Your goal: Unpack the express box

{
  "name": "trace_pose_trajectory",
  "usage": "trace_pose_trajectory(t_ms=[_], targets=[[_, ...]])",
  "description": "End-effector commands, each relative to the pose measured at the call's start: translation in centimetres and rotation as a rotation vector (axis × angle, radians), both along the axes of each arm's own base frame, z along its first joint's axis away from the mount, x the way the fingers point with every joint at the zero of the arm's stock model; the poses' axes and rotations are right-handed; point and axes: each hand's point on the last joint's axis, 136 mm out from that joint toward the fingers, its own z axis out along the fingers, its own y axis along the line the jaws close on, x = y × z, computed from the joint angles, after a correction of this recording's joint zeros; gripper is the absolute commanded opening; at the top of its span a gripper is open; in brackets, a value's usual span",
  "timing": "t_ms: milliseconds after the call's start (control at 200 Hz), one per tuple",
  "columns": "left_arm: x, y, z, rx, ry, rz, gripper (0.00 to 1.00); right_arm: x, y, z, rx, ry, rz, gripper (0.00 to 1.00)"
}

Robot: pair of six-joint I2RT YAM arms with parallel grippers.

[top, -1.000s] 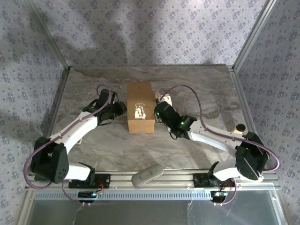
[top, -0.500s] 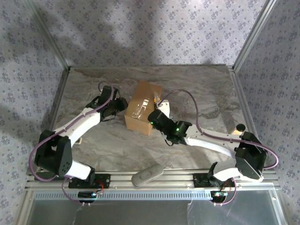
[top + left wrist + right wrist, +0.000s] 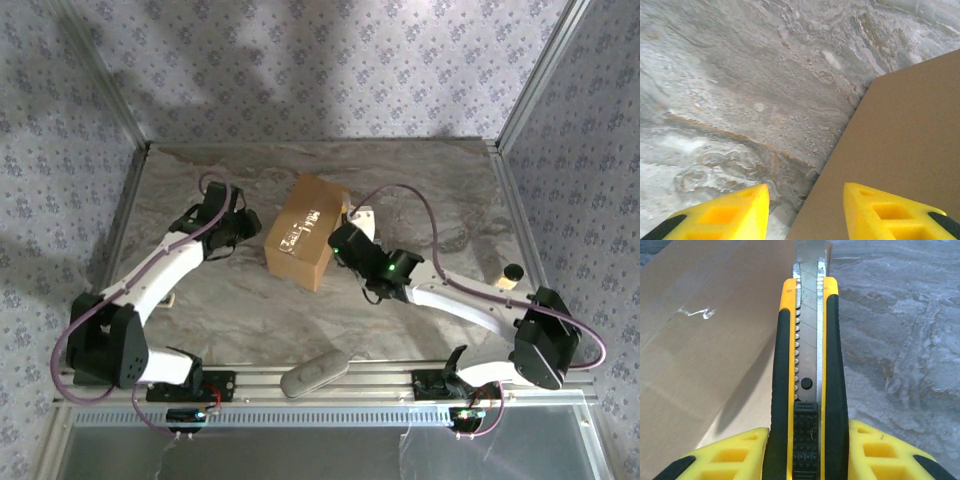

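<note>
The box (image 3: 305, 233) sits near the middle of the marbled table (image 3: 440, 200), closed, turned at a slant so that one short end points to the far right and the other to the near left. A strip of clear tape runs along its top and catches the light. The left claw (image 3: 243, 228) is just beside the box's left long side; from its wrist camera, its yellow fingers (image 3: 725, 212) stand apart and grip nothing, with bare table under one of them and the plain brown cardboard under the other. Whether that finger touches the cardboard I cannot tell. The right claw (image 3: 807, 440) is at the box's right long side and is closed on a knife (image 3: 807, 370) with a yellow and black handle, held lengthwise between the pads. Its blade is pushed out and points along the box's right top edge. A grey oblong thing (image 3: 313, 372) lies on the near rail between the two arm bases, well apart from the box.
</note>
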Motion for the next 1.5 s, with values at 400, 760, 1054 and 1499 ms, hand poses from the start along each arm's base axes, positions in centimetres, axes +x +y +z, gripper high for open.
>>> trace_pose_trajectory(t_ms=[400,760,1054,1499], targets=[[-9.4,2.2,0.5,0.025,0.106,-0.066,0.43,13.8,-2.3,3.4,-0.025,-0.187,0.141,0.0],[-11.8,-3.1,-0.6,-0.09,0.109,-0.154,0.43,21.8,-0.3,3.0,-0.057,-0.248,0.212,0.0],[-9.5,-6.5,-1.2,-0.185,0.097,-0.169,0.43,21.1,0.7,2.4,-0.048,-0.233,0.258,0.0],[-7.0,-6.9,-2.7,-0.108,0.118,-0.123,0.42,16.2,0.7,2.7,-0.06,-0.225,0.27,0.0]])
